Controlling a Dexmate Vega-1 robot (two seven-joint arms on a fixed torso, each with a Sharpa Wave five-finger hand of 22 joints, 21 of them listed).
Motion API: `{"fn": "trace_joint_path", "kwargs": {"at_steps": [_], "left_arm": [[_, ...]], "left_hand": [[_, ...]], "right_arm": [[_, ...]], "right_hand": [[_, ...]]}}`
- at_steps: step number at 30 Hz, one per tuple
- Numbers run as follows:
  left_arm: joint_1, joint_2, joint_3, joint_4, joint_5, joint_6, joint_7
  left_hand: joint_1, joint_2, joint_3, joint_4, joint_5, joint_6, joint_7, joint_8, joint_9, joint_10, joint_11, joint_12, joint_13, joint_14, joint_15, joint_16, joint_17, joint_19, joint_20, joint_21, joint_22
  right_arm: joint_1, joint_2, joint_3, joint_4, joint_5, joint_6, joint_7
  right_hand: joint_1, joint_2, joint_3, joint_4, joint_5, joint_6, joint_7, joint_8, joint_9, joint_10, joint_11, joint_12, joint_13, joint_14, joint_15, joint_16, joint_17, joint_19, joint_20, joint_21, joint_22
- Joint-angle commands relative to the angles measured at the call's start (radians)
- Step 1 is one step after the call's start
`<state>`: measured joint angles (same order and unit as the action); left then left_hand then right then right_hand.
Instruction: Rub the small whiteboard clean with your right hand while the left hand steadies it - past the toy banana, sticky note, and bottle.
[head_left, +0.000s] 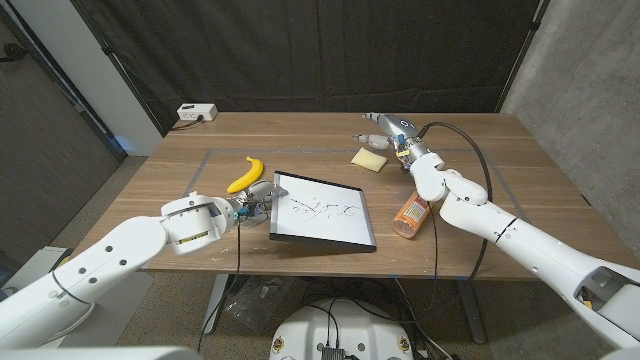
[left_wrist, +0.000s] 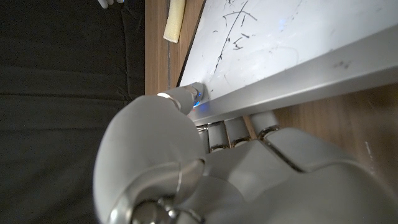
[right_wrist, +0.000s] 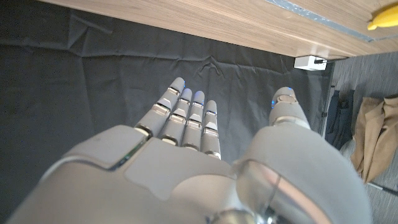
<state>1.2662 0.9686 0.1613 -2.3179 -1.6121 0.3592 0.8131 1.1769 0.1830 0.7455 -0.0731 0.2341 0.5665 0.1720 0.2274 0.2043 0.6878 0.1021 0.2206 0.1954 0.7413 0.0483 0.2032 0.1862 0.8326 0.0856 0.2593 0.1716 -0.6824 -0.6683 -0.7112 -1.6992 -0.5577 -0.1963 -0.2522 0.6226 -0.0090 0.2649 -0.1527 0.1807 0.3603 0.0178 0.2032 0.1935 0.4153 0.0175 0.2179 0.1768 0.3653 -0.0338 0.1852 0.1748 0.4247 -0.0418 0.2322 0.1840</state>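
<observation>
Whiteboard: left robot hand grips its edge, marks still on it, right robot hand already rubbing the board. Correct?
Not quite. The right robot hand is not on the whiteboard; the head view shows it open, raised at the far side by the sticky note. The left robot hand does grip the edge; marks remain.

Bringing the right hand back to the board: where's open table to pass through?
Bare wood lies between the yellow sticky note and the marked white whiteboard's far edge, and across the far left towards the yellow toy banana. It is tight between the board's right edge and the lying orange bottle. Right hand hovers open.
</observation>
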Motion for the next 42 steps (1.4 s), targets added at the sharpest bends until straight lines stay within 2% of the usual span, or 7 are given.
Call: {"fn": "trace_joint_path", "kwargs": {"at_steps": [1,7,22,25,32,42], "left_arm": [[0.025,-0.001,-0.019,-0.017,0.000,-0.014,0.023],[0.012,-0.004,-0.011,-0.003,-0.007,-0.006,0.003],[-0.002,-0.023,0.010,0.007,0.016,-0.016,-0.006],[-0.001,-0.026,0.010,0.004,0.018,-0.019,0.005],[-0.005,-0.031,0.016,0.005,0.023,-0.019,0.003],[-0.007,-0.035,0.017,0.008,0.022,-0.019,-0.008]], "left_hand": [[-0.005,-0.001,0.008,0.003,0.009,0.011,0.030,-0.004,0.003,0.010,0.000,0.000,0.003,0.012,-0.002,-0.002,0.001,0.012,-0.004,0.002,0.002],[-0.007,-0.002,0.010,0.003,0.009,0.014,0.031,-0.005,0.003,0.011,0.003,-0.001,0.003,0.014,-0.003,-0.002,0.000,0.016,-0.006,0.002,0.002],[-0.011,-0.003,0.016,0.004,0.009,0.019,0.031,-0.007,0.003,0.014,0.005,-0.004,0.003,0.016,-0.002,-0.005,0.000,0.017,-0.006,-0.002,0.002],[-0.012,-0.002,0.017,0.004,0.009,0.021,0.031,-0.007,0.003,0.015,0.004,-0.005,0.003,0.015,-0.001,-0.005,0.000,0.017,-0.006,-0.003,0.002],[-0.013,-0.002,0.020,0.004,0.009,0.025,0.031,-0.008,0.003,0.017,0.006,-0.006,0.003,0.016,-0.001,-0.006,0.000,0.014,-0.005,-0.006,0.002],[-0.015,-0.002,0.025,0.003,0.010,0.029,0.031,-0.009,0.003,0.019,0.002,-0.008,0.003,0.020,-0.001,-0.006,0.000,0.017,-0.001,-0.007,0.002]], "right_arm": [[0.069,0.016,-0.082,0.046,-0.113,-0.052,0.063],[0.090,0.024,-0.106,0.065,-0.133,-0.077,0.111],[0.122,0.054,-0.137,0.154,-0.132,-0.094,0.112],[0.132,0.060,-0.146,0.167,-0.136,-0.106,0.121],[0.162,0.066,-0.180,0.198,-0.158,-0.123,0.154],[0.187,0.071,-0.206,0.227,-0.165,-0.137,0.191]], "right_hand": [[0.007,-0.007,0.003,0.001,-0.002,0.005,-0.001,0.001,0.001,0.008,0.007,0.001,0.003,0.011,-0.001,0.005,0.003,0.013,-0.021,-0.002,0.001],[0.014,-0.006,0.006,-0.001,0.000,0.005,0.000,0.001,0.001,0.008,0.005,0.000,0.004,0.014,-0.002,0.005,0.002,0.019,-0.022,0.000,0.001],[0.057,-0.010,0.017,-0.015,0.006,0.023,-0.011,0.006,0.002,0.018,-0.018,-0.001,0.004,0.035,-0.016,0.005,-0.001,0.048,-0.031,0.004,0.000],[0.065,-0.014,0.018,-0.014,0.007,0.028,-0.015,0.006,0.002,0.022,-0.022,-0.001,0.004,0.050,-0.022,0.007,0.000,0.071,-0.043,0.011,0.001],[0.071,-0.015,0.020,-0.011,0.008,0.036,-0.016,0.008,0.002,0.036,-0.012,0.002,0.004,0.061,-0.028,0.008,0.001,0.082,-0.049,0.014,0.002],[0.091,-0.010,0.028,-0.011,0.010,0.048,-0.027,0.010,0.002,0.046,-0.029,0.002,0.004,0.080,-0.034,0.009,0.002,0.107,-0.063,0.021,0.003]]}}
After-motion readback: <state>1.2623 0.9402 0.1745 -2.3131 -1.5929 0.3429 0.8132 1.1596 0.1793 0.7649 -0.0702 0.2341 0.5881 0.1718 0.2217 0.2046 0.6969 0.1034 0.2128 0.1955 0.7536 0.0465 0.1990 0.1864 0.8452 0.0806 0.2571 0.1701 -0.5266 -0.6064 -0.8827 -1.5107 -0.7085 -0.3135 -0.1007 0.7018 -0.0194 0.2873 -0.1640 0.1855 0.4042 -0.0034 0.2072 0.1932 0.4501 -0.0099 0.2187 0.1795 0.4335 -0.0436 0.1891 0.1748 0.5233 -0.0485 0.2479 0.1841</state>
